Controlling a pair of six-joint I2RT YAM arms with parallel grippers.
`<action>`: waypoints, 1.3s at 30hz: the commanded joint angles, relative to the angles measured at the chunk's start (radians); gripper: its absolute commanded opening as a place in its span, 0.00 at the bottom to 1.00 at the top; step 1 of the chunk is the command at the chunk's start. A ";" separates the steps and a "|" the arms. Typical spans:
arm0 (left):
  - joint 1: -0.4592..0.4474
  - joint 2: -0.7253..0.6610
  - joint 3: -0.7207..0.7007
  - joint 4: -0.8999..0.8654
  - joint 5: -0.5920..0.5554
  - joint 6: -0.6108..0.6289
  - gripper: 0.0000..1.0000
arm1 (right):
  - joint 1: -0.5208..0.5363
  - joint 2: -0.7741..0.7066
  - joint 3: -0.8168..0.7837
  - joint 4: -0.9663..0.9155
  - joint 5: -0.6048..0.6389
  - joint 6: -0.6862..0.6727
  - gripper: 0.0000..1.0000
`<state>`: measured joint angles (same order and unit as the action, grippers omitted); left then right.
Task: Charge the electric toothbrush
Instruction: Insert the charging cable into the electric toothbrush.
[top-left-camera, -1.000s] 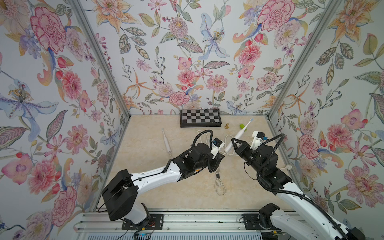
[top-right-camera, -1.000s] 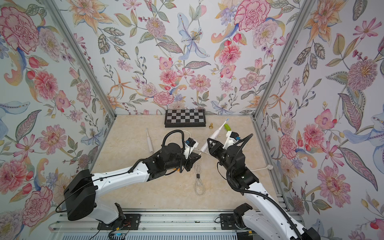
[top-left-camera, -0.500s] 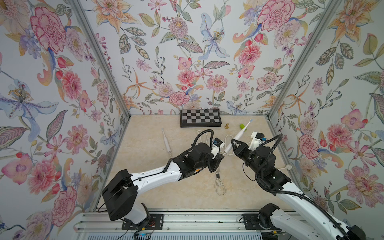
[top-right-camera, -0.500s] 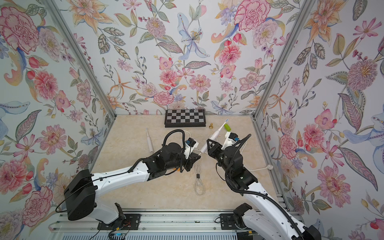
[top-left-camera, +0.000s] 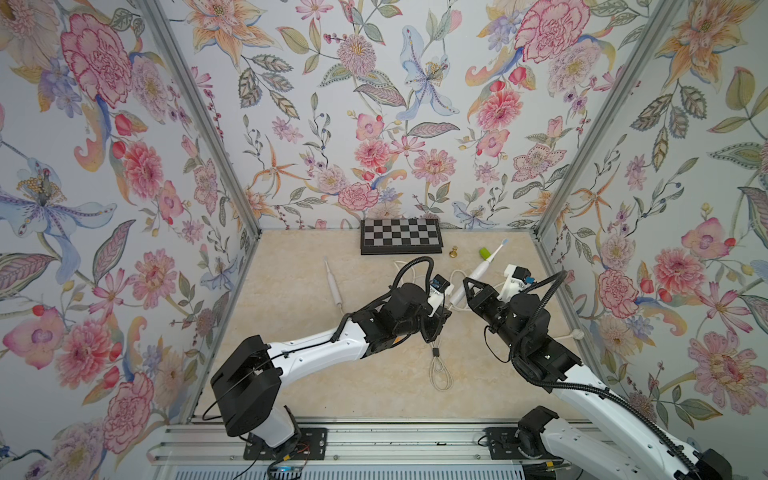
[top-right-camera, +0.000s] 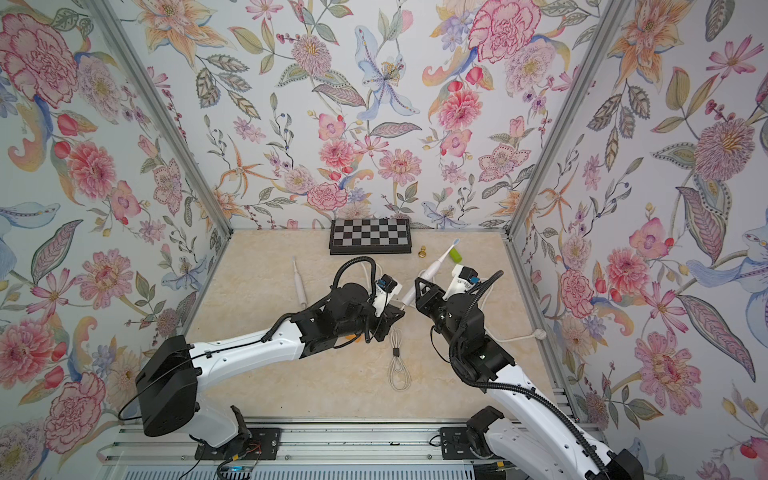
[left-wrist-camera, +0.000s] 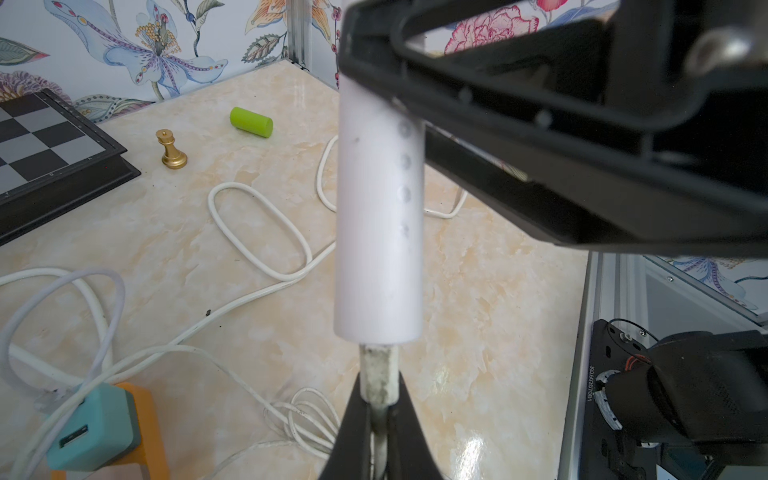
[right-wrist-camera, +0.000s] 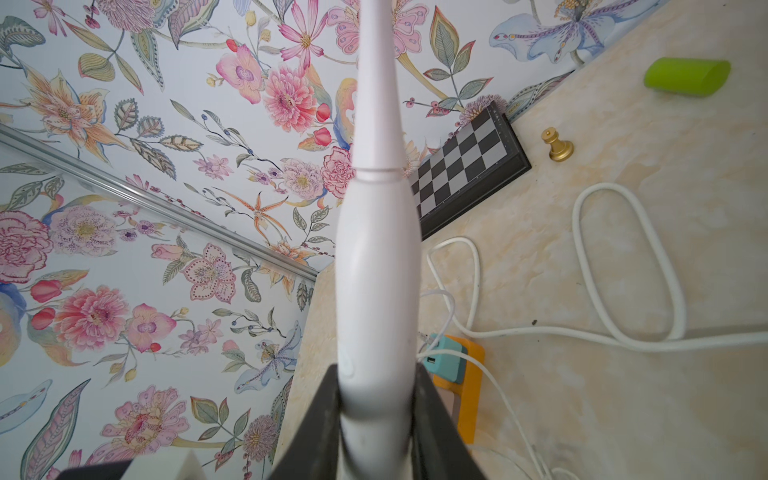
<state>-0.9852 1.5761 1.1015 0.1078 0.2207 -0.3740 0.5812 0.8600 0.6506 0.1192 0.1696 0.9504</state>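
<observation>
Right of centre in both top views, the electric toothbrush (top-left-camera: 478, 272) hangs tilted above the surface (top-left-camera: 291, 316). Its bristles point toward the upper right of the frame, and its handle is grasped by the right end effector (top-left-camera: 468, 287). The left end effector (top-left-camera: 447, 309) is clenched on the charging plug (left-wrist-camera: 378, 376). In the left wrist view, the plug's tip sits against the flat base of the handle.

The step in hand looks like seating that plug in the base socket. To do it well, the plug should line up with the handle's long axis, because any sideways lean would likely jam it at the socket's mouth. The right arm ought to brace firmly while the left pushes straight along that axis. The push should be gentle, since the smooth handle could slide through the grasp.

The cable coil (top-left-camera: 440, 368) lies loose on the surface just below the left end effector in the frame. Slack seems ample, but snagging is worth watching. I cannot tell whether the plug is already partly in.
</observation>
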 joint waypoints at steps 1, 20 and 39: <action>-0.017 0.016 0.034 0.008 -0.022 0.014 0.00 | 0.017 -0.023 0.001 0.013 -0.025 0.028 0.00; -0.018 -0.054 0.040 0.041 -0.078 0.008 0.00 | 0.045 -0.023 -0.043 -0.053 -0.025 -0.029 0.00; -0.017 -0.064 0.120 0.115 -0.088 -0.013 0.00 | 0.154 -0.011 -0.152 -0.078 -0.008 0.019 0.00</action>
<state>-0.9962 1.5444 1.1076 -0.0158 0.1791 -0.3672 0.6964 0.8345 0.5541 0.1768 0.2974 0.9447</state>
